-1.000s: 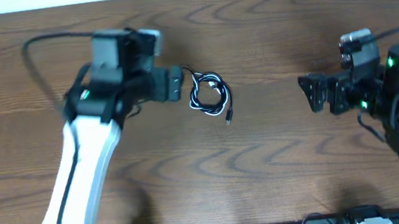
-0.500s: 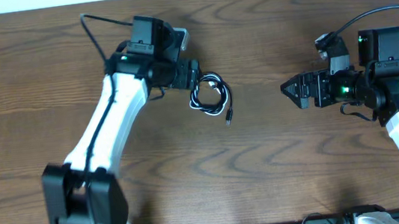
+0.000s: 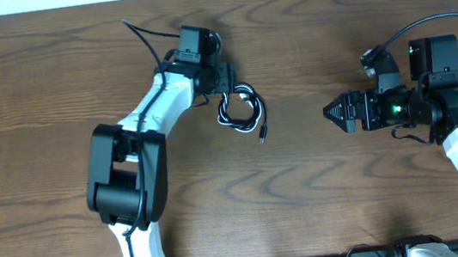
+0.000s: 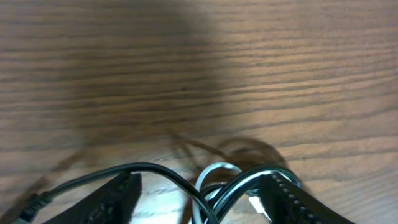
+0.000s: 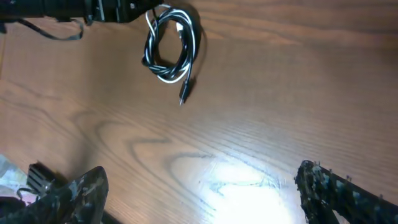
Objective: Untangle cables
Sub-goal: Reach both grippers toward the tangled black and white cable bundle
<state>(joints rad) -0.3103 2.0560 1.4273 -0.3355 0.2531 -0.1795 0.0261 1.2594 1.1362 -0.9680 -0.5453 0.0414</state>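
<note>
At near edge of wooden surface (image 3: pixel 349 193), left arm (image 3: pixel 126 170) rises from its base and reaches away toward the far side. Right arm comes from the near right corner.

Further back, right claw (image 3: pixel 331 115) points left, well above the surface. Fingers (image 5: pixel 81 193) spread wide in the right wrist view, only bare wood between them. Holds nothing, touches nothing. Well apart from the cables.

Further again, about mid-surface and left of centre, the cables (image 3: pixel 240 110) lie in one small coiled bundle, black cable (image 4: pixel 93 177) and white cable (image 4: pixel 214 171) looped together. A black plug end (image 3: pixel 262 136) sticks out on the near side of the coil, flat on the wood.

Farthest back, left claw (image 3: pixel 229 83) sits at the far edge of the bundle, just beside it, possibly touching. In the left wrist view both fingers (image 4: pixel 118 193) stand apart, partly spread, not pressed together. Both cables' loops lie in the gap between them, and some loops curve close against one finger. No pinch visible; cannot tell if a pad actually contacts the cord. Black cable trails off to one side past the other finger.
</note>
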